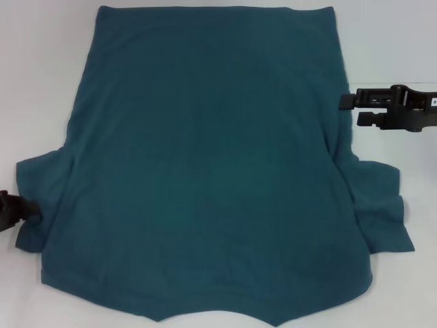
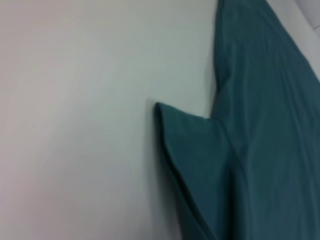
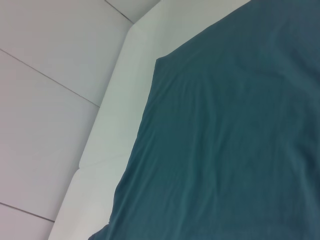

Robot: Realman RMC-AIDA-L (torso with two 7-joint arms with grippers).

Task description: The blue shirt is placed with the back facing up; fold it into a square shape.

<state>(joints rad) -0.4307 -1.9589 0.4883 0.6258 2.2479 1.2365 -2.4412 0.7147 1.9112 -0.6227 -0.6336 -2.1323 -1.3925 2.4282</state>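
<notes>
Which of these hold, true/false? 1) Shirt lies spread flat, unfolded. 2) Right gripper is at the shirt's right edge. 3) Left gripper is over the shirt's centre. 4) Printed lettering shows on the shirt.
1) True: the blue shirt lies spread open on the white table, no fold made.
2) True: the right gripper is at its right edge.
3) False: the left gripper is at the left sleeve.
4) False: only plain fabric shows.

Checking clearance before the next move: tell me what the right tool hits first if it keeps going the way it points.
The right tool points inward over the white table, so it would likely first meet the blue shirt well inside its side edge; its height above the cloth is unclear.
</notes>
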